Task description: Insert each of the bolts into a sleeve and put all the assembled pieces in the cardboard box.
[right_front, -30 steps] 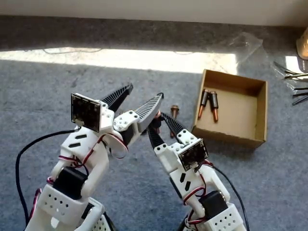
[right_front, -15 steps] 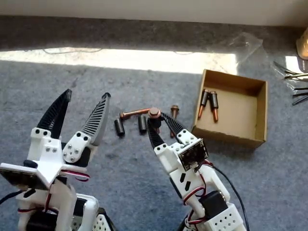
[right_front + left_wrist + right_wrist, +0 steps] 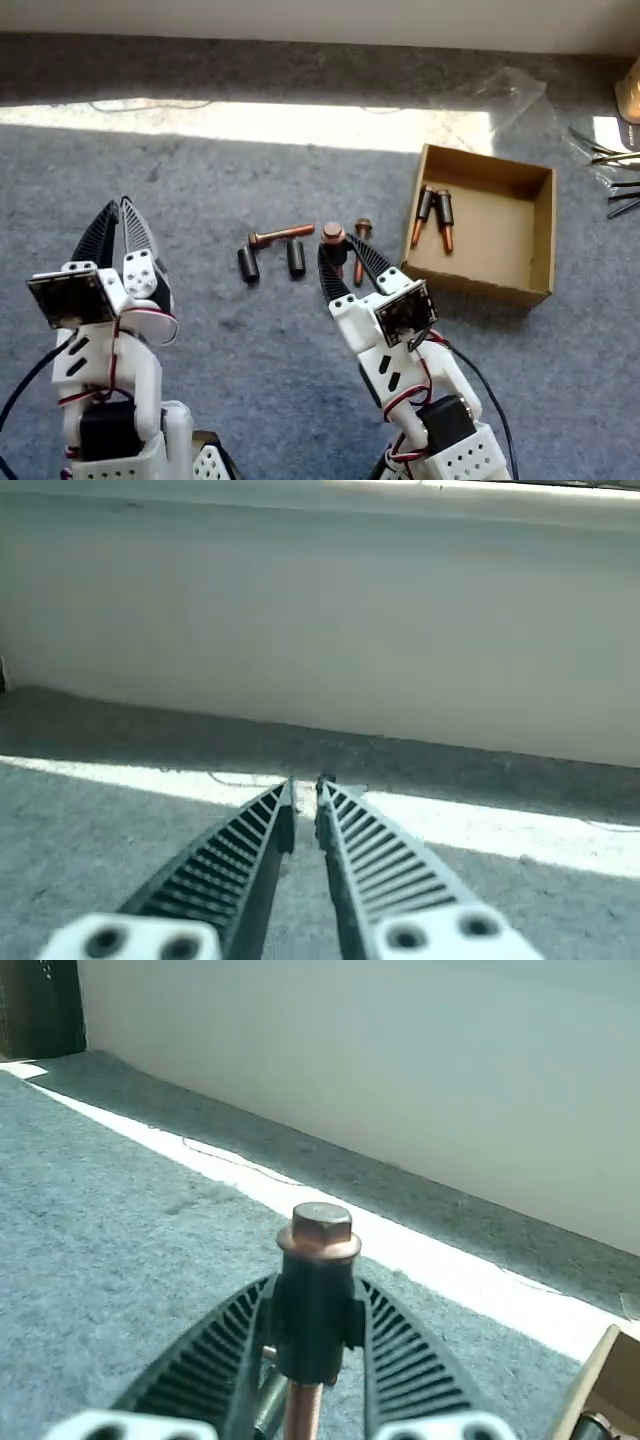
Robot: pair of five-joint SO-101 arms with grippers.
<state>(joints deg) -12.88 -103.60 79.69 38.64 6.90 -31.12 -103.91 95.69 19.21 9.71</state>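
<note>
Bolt in its sleeve (image 3: 333,236) stands upright, clamped in right pincer (image 3: 315,1295) near cardboard box (image 3: 480,288) — carry it level over the rim, lower before letting go; left pincer (image 3: 120,206) all but closed, empty.

The grey carpet (image 3: 250,340) carries everything, with a sunlit band across its far side. Near the middle a copper bolt (image 3: 282,236) lies flat, and just beside it are two black sleeves, one (image 3: 247,264) and the other (image 3: 296,257), set apart from each other. A second bolt (image 3: 362,232) lies between them and the cardboard box (image 3: 478,288). Beyond the box lies a clear plastic bag (image 3: 510,90). Thin dark strips (image 3: 620,195) lie at the edge, and a thin cable (image 3: 130,104) crosses the sunlit band.
</note>
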